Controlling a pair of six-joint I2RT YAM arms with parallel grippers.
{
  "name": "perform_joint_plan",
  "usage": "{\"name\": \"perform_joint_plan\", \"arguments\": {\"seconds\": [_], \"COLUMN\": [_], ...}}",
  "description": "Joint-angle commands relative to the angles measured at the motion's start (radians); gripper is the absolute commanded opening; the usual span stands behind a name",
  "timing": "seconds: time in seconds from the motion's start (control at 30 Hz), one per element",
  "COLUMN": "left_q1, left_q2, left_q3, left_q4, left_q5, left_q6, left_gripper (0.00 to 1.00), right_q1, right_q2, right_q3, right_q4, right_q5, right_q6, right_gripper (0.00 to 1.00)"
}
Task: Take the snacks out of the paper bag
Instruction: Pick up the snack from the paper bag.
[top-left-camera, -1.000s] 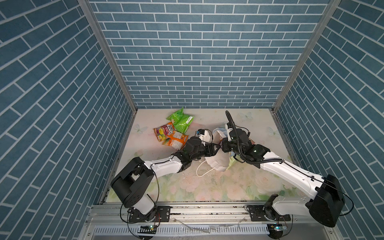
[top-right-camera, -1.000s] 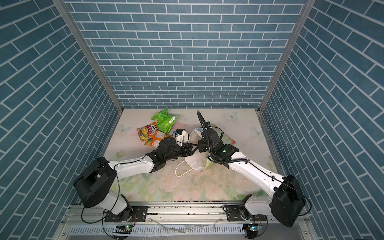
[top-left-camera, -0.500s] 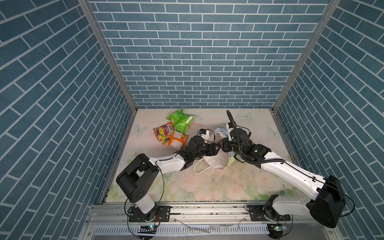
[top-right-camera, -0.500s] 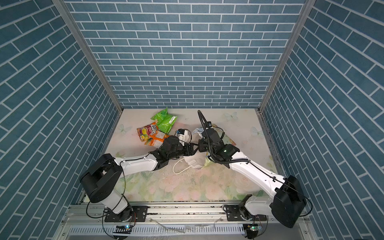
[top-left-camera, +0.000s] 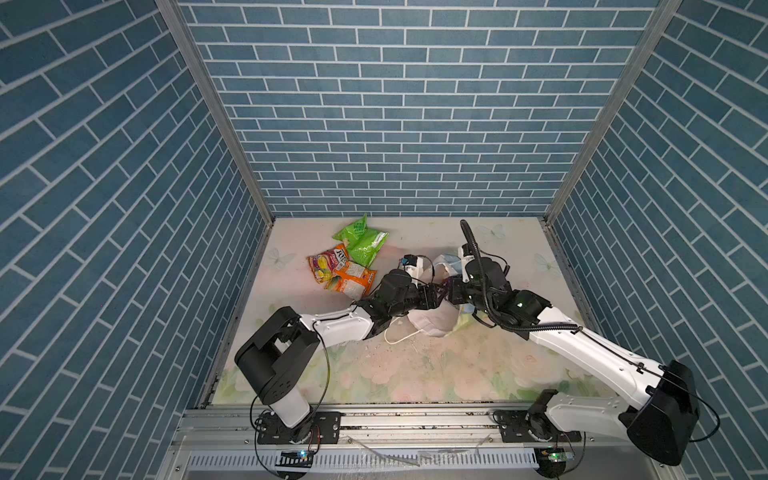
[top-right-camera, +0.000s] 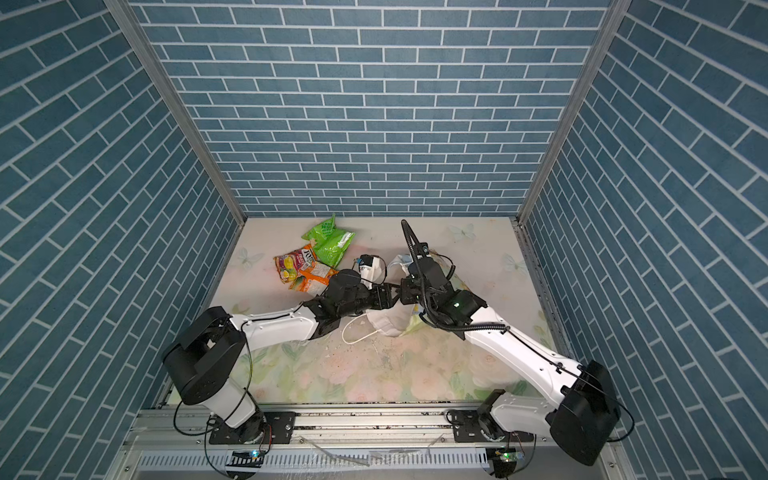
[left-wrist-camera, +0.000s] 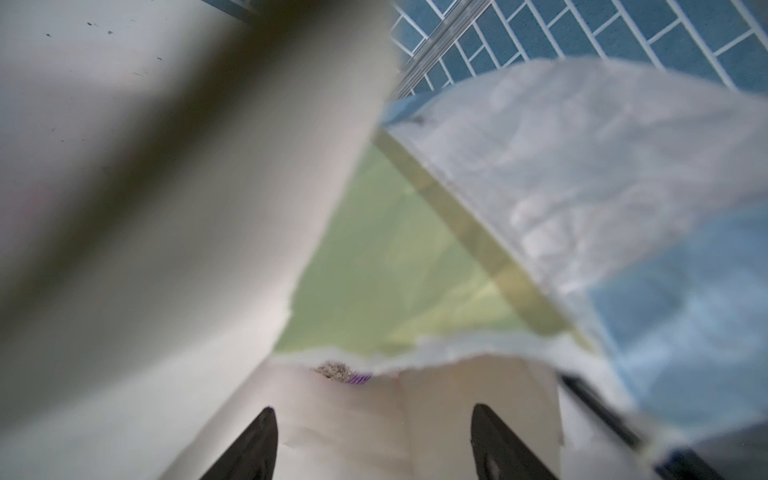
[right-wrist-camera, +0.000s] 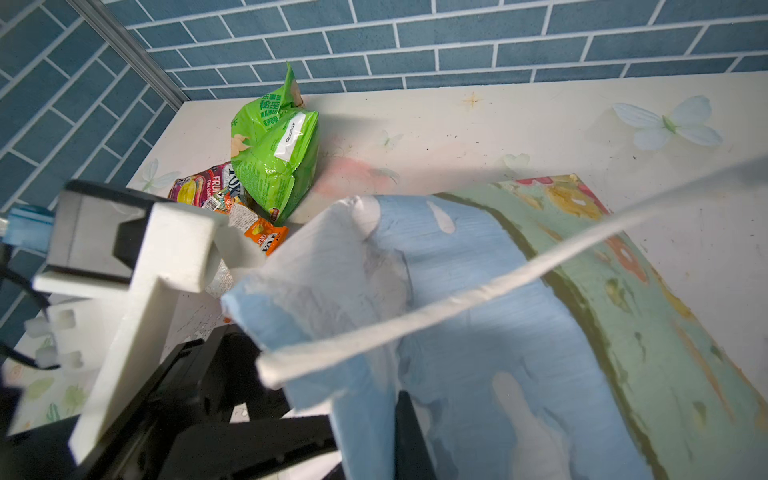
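The right gripper (right-wrist-camera: 361, 440), clamped on a wall of the paper bag (right-wrist-camera: 478, 257), propped its mouth; the left gripper (left-wrist-camera: 374, 440), jaws spread and empty, was best advanced straight onto the purple packet (left-wrist-camera: 359, 378) before closing.

The left arm (top-left-camera: 332, 327) has stretched further across the worktop (top-left-camera: 415, 374) toward the paper bag (top-left-camera: 432, 323) — its shoulder block (top-left-camera: 274, 361) has swung forward and up, mostly in the first half of the second. The left gripper (top-left-camera: 439, 296) has pushed a little deeper in at the bag's opening. The white cord handle (top-right-camera: 358, 340) lying in front has slid slightly toward the worktop's left edge.
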Motion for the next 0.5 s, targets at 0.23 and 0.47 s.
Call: {"name": "perform_joint_plan", "arguments": {"seconds": [0.23, 0.47], "left_q1": [-0.036, -0.063], "left_q2": [0.009, 0.001], "left_q3": [-0.006, -0.058], "left_q4": [0.093, 0.208], "left_q5": [0.010, 0.019], "left_q6": [0.027, 0.072], "left_gripper": [0.74, 0.71], "right_q1": [0.005, 0.004], "right_q2": [-0.057, -0.058], "right_q3": [0.020, 0.030], "right_q4": [-0.016, -0.042], "right_q5": [0.030, 0.046], "right_q6": [0.049, 0.042], "right_gripper": [0.00, 0.00]}}
